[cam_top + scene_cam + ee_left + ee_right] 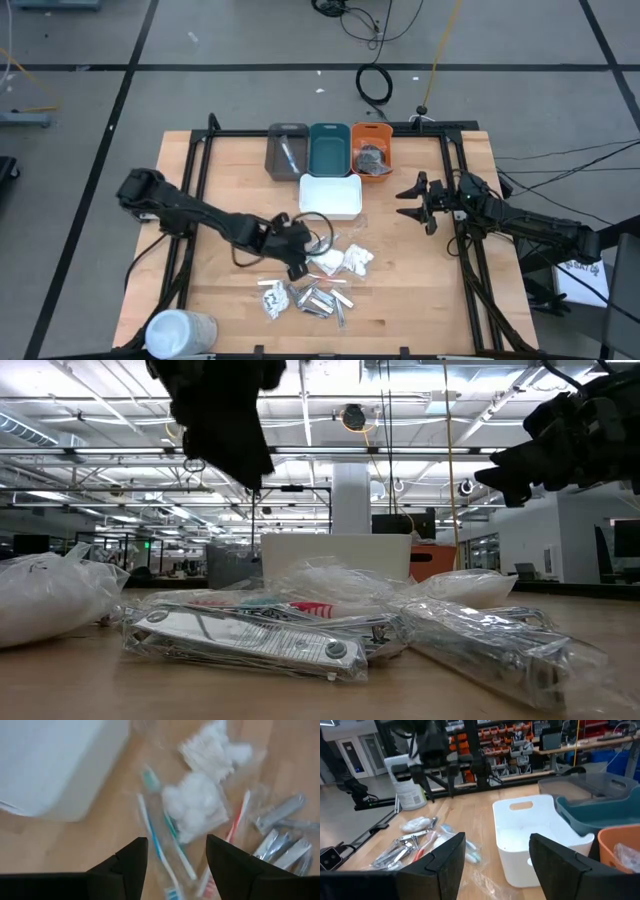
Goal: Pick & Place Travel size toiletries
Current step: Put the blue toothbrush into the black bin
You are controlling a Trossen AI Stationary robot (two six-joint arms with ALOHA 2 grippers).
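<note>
Four trays sit at the table's far edge: grey tray [287, 151], teal tray [329, 148], orange tray [371, 150], and white tray [331, 195] just nearer. The travel size toiletries [315, 283] lie heaped on the wood in front of the white tray: wrapped toothbrushes [165, 845], cotton packets [197, 805], nail clippers [282, 832]. Above them hangs the left gripper [298, 245], jaws parted, gripping nothing. The right gripper [413, 198] waits beside the orange tray, fingers apart and empty. Whatever print the wrappers carry is probably too blurred to read.

trays: grey [287, 152] | teal [329, 148] | orange [371, 150] | white [331, 196] | table [230, 170]: light wood
</note>
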